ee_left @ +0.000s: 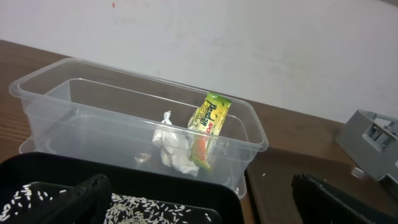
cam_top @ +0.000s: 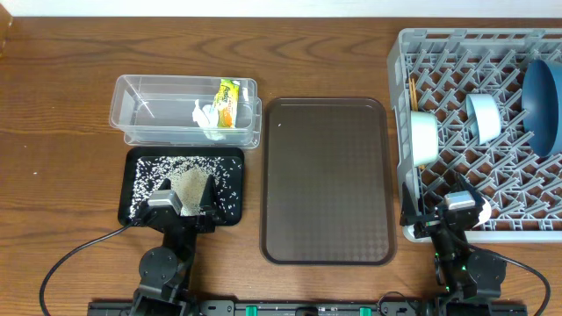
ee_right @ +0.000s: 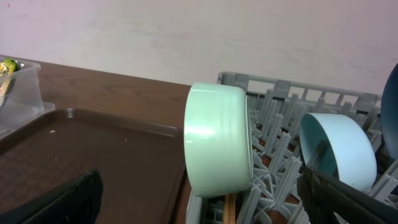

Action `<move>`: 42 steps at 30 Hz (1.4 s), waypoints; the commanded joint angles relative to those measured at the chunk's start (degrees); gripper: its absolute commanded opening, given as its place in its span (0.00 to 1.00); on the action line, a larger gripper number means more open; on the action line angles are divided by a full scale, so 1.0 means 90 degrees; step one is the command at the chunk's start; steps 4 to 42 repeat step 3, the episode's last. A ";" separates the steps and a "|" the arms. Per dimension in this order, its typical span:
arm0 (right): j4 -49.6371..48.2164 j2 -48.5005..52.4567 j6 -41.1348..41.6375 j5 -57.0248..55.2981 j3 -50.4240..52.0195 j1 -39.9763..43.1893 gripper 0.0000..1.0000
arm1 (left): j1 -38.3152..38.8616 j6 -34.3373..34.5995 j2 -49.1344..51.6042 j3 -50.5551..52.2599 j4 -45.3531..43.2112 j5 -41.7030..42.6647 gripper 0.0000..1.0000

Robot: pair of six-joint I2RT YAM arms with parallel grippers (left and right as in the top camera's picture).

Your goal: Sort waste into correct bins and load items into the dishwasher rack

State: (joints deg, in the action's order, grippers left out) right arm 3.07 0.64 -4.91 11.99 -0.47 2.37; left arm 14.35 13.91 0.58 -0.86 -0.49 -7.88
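Overhead, sorting looks close to done: the crumpled white tissue (cam_top: 209, 118) and the snack wrapper (cam_top: 228, 98) lie together at the right end of the clear tub (cam_top: 132, 114) in the upper left, dry rubbish kept apart from food. Just below it the black tray (cam_top: 132, 211) holds the rice grains (cam_top: 154, 171), scattered across its floor. At the right of the frame the dishwasher rack (cam_top: 492, 53) carries the green-rimmed bowl (cam_top: 423, 136), the pale-blue bowl (cam_top: 485, 116) and the large blue bowl (cam_top: 544, 101), each tipped on edge between pegs, probably so water can drain off. The chopsticks (cam_top: 413, 92) stand slotted by the rack's left wall. No pink cup shows in any view. The left pincer (ee_left: 200, 182) hangs wide and empty over the black tray's near edge; the right pincer (ee_right: 200, 180) is equally wide and empty at the rack's lower left corner. The brown serving tray (cam_top: 325, 175) lies bare on the worktop (cam_top: 53, 158) between them, blocking neither arm.
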 commanded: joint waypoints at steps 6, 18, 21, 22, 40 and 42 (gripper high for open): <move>0.0007 -0.0029 -0.0036 0.0029 0.0017 0.0068 0.99 | 0.0010 -0.0007 -0.0039 0.0070 0.0049 -0.0078 0.95; 0.0007 -0.0029 -0.0036 0.0029 0.0017 0.0068 0.99 | 0.0010 -0.0007 -0.0039 0.0070 0.0049 -0.0078 0.95; 0.0007 -0.0029 -0.0036 0.0029 0.0017 0.0068 0.99 | 0.0010 -0.0007 -0.0039 0.0070 0.0049 -0.0078 0.95; 0.0007 -0.0029 -0.0036 0.0029 0.0017 0.0068 0.99 | 0.0010 -0.0007 -0.0039 0.0070 0.0049 -0.0078 0.95; 0.0007 -0.0029 -0.0036 0.0029 0.0017 0.0068 0.99 | 0.0010 -0.0007 -0.0039 0.0070 0.0049 -0.0078 0.95; 0.0007 -0.0029 -0.0036 0.0029 0.0017 0.0068 0.99 | 0.0010 -0.0007 -0.0039 0.0070 0.0049 -0.0078 0.95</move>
